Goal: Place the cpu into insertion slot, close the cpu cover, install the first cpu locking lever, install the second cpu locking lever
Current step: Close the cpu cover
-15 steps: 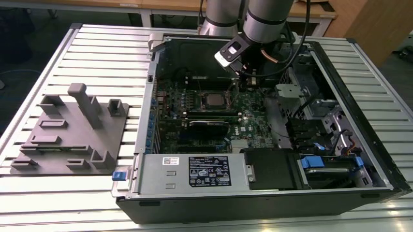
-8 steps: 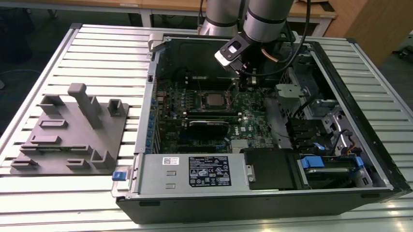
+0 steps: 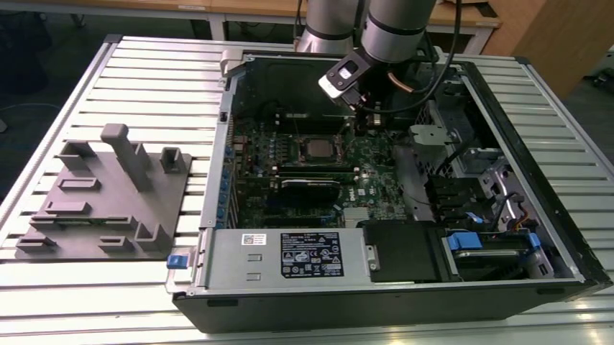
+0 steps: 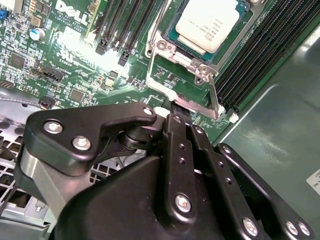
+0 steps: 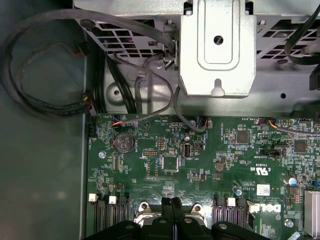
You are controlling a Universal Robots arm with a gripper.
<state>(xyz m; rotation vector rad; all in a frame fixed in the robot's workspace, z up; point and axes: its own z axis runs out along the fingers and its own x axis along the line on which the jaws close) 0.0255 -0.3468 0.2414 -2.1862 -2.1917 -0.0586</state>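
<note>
Your gripper (image 4: 175,107) is reaching down into the open computer case (image 3: 537,144), and its black fingers (image 5: 166,210) are pressing flat together with nothing showing between them. The tips are sitting just beside the insertion slot (image 3: 299,149), at its far corner toward the exterior view's right. The cpu (image 4: 207,22) is lying flat in that slot on the green motherboard (image 5: 200,165), with the silvery cpu cover (image 4: 177,54) framing it. A thin metal lever (image 4: 214,95) is running along the slot's edge nearest the fingertips; you cannot tell whether they are touching it. A grey fixture plate (image 3: 106,208) is sitting on the slatted table (image 3: 144,79), at the exterior view's left of the case.
</note>
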